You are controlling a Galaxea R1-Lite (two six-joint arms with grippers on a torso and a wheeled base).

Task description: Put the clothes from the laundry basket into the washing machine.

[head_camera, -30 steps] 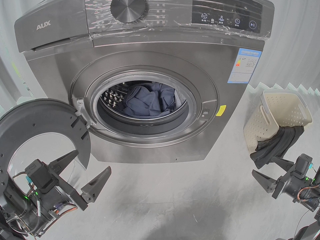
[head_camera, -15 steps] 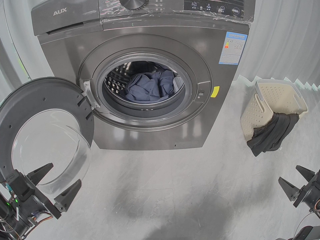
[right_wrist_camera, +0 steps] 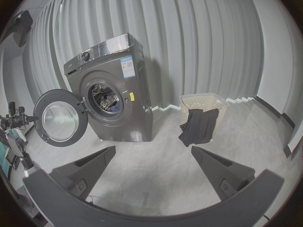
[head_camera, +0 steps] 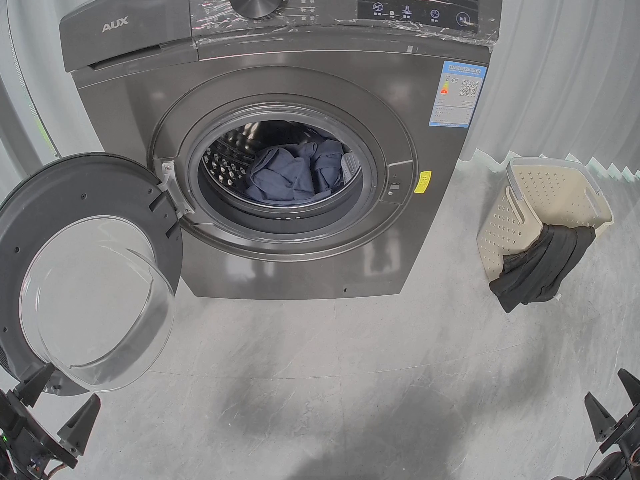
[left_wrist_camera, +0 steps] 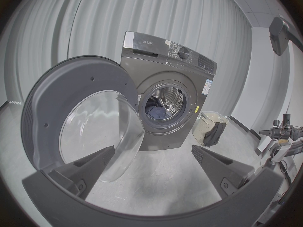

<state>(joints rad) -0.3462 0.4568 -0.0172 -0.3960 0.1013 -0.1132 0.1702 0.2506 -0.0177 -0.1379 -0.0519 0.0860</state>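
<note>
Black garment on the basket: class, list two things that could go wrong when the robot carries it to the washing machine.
1. The black garment hangs over the rim of the laundry basket, mostly outside; a pull might tip the basket or drag cloth along the floor.
2. The open door stands close to the left gripper; that arm could knock it.
</note>
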